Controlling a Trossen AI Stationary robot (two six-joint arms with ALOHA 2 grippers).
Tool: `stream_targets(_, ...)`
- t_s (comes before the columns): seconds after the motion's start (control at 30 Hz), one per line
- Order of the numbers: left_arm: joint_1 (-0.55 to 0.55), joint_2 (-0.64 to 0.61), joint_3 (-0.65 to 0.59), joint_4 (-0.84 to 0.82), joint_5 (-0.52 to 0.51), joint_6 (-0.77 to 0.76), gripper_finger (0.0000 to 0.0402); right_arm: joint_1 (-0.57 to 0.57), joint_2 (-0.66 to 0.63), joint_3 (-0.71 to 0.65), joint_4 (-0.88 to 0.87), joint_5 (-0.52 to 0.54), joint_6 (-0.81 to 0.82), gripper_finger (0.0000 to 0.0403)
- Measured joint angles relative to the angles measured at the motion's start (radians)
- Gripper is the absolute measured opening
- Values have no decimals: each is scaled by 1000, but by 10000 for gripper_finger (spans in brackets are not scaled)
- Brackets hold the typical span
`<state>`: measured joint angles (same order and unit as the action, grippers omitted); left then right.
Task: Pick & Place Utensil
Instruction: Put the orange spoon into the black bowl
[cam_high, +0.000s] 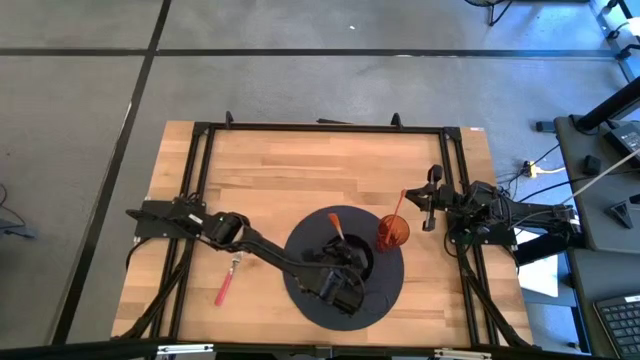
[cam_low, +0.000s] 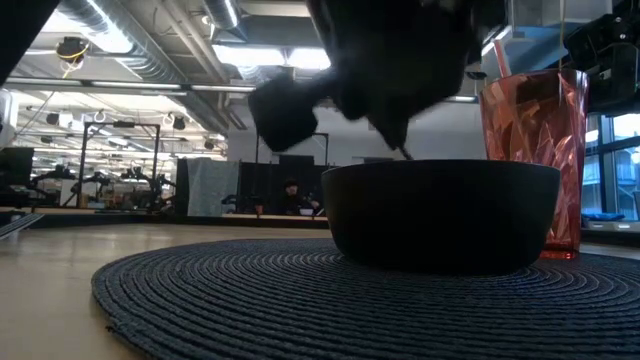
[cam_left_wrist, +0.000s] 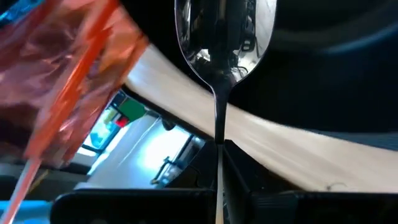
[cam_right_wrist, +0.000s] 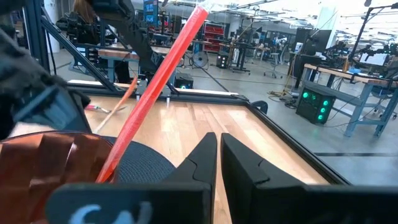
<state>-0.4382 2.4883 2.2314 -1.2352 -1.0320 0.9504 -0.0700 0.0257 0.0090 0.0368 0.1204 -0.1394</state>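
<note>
Fingers of my left gripper (cam_left_wrist: 219, 180) are pinched tight on the thin handle of a metal spoon (cam_left_wrist: 221, 37), whose polished bowl hangs over the dark bowl (cam_low: 440, 215). From above, my left gripper (cam_high: 340, 280) sits over that bowl in the middle of the round dark placemat (cam_high: 300, 295), with the arm reaching in from the table's left side.

Judging by its look, the spoon is stiff, light and slippery: bare mirror-smooth steel head with a narrow stem. I am holding it low on the handle, well back from the head, which I think is the right spot, though so thin a stem could twist or slide between my pads if I ease off unevenly.

Just right of the bowl stands a translucent red cup (cam_high: 392, 232) with an orange straw-like utensil (cam_high: 398, 208) leaning in it. The orange handle of the spoon I hold shows at the bowl's far side, and a red-handled tool (cam_high: 227, 282) lies on the bare wooden table (cam_high: 280, 170) to the left.

My right gripper (cam_right_wrist: 217, 158) waits at the table's right edge, fingers almost touching, holding nothing.
</note>
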Motion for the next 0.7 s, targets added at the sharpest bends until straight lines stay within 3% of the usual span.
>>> stream_targets(0.27, -1, 46, -2, -4, -85, 66, 3, 0, 0, 0, 0, 0, 0, 23)
stream_targets(0.43, -1, 46, -2, -5, -52, 60, 3, 0, 0, 0, 0, 0, 0, 23)
stream_targets(0.57, -1, 46, -2, -7, 50, 66, 3, 0, 0, 0, 0, 0, 0, 23)
stream_targets(0.7, -1, 46, -2, -8, 30, 67, 3, 0, 0, 0, 0, 0, 0, 23)
